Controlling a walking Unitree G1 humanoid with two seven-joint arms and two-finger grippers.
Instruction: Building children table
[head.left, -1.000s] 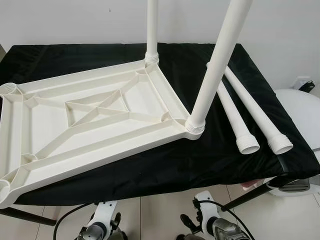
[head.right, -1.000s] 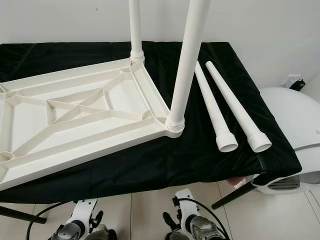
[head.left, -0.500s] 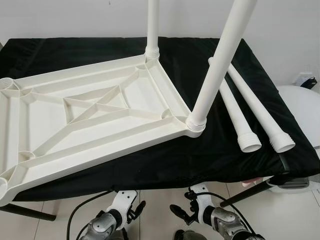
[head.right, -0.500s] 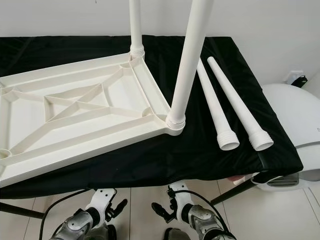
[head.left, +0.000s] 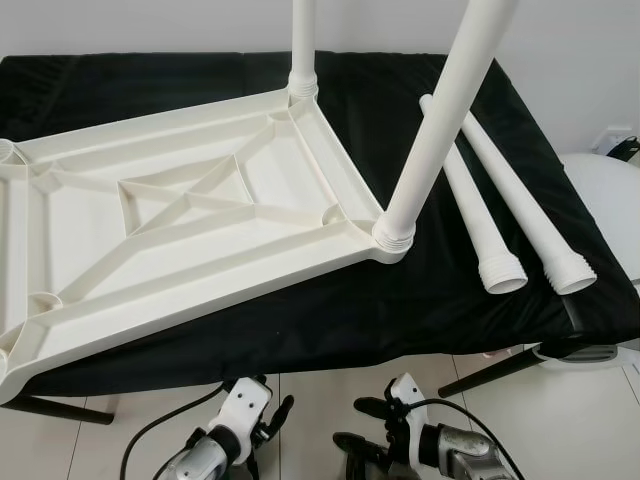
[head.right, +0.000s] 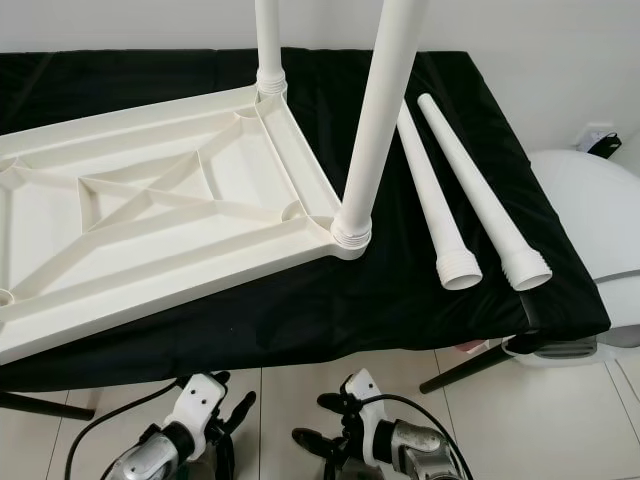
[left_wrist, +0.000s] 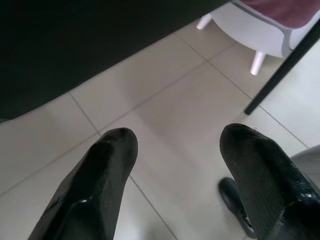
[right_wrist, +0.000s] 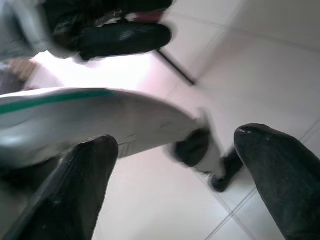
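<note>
Upturned tabletop (head.left: 180, 230) lies on the black cloth (head.left: 400, 300), two loose legs (head.left: 480, 215) beside, while left gripper (left_wrist: 175, 150) and right gripper (right_wrist: 175, 165), somewhat blurred, hang spread wide below.

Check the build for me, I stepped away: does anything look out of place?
The upside-down tabletop overhangs the black-covered table's near-left edge. Two legs stand screwed in at its right corners; two loose legs lie beside it. Otherwise nothing looks damaged.

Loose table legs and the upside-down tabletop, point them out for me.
nearer loose leg (head.left: 478, 210), left eye view, mid-shaft.
farther loose leg (head.left: 520, 196), left eye view, mid-shaft.
tabletop (head.left: 60, 230), left eye view, underside panel.
</note>
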